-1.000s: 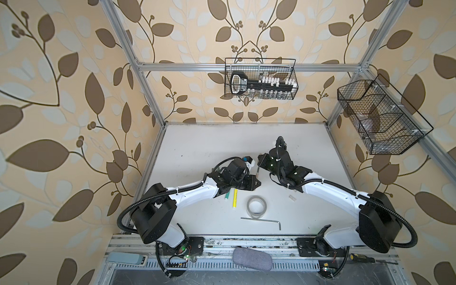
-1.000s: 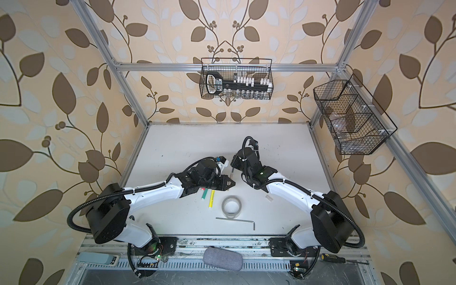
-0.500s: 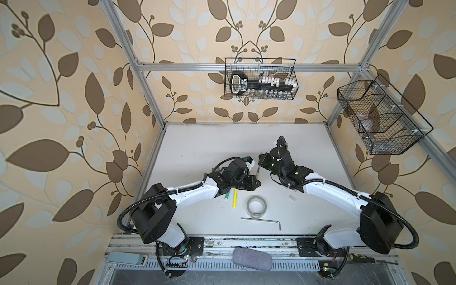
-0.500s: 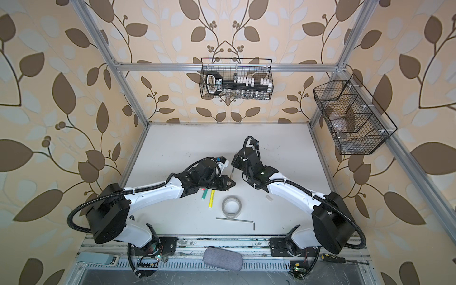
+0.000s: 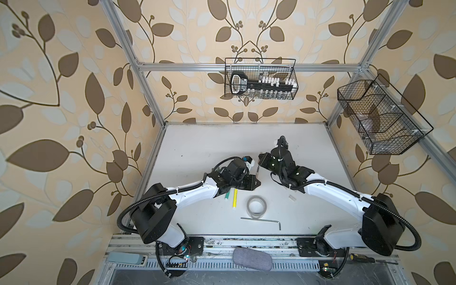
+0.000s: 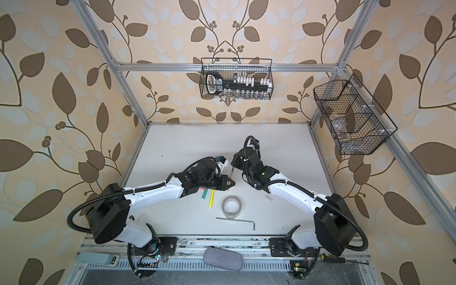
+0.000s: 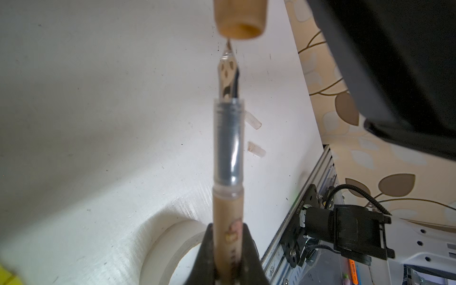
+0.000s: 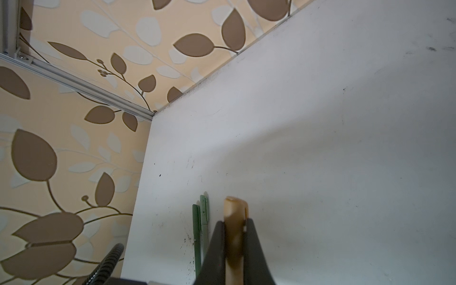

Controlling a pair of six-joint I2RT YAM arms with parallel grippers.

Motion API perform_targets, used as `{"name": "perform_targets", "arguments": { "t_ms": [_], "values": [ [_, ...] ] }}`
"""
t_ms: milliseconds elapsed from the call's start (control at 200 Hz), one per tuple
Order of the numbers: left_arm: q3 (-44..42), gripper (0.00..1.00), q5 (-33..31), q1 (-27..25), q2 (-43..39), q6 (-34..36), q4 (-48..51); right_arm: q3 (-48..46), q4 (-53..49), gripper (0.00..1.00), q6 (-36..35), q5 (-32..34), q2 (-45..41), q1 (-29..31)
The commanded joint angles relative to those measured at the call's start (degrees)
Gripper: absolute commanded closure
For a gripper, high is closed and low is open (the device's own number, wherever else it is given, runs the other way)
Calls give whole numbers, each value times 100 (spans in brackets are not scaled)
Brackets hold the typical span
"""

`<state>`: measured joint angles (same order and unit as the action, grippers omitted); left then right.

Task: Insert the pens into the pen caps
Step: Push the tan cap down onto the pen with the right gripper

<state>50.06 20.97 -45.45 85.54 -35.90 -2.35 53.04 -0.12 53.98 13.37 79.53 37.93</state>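
Tan pen is pinched at its barrel by the left gripper, nib pointing at the mouth of the tan cap, tip just at the opening. Right gripper is clamped on that cap. Both arms reach inward from the near edge, wrists facing each other above the middle of the worktop.
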Motion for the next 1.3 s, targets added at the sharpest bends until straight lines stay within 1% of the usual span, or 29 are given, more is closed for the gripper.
{"name": "perform_targets", "arguments": {
  "t_ms": [0,380,665,680,710,960,1295],
  "values": [
    [8,100,6,-47,-246,162,-90,-124,22,97,31,-54,-92,52],
    [-31,100,-41,-52,-266,145,-75,-242,12,97,5,8,-98,43],
    [-57,100,-204,-51,-267,281,-66,-284,-77,97,28,-255,-179,253],
    [-66,100,-221,-52,-427,289,-76,-306,-64,97,45,-274,-188,264],
    [-83,100,-270,-52,-468,309,-96,-347,-52,97,72,-300,-228,291],
    [-284,100,-588,-52,-690,658,-253,-467,-222,97,102,-229,-481,703],
    [-510,100,-668,-61,-848,1217,-583,-628,-376,97,116,-200,-636,970]
  ]
}}
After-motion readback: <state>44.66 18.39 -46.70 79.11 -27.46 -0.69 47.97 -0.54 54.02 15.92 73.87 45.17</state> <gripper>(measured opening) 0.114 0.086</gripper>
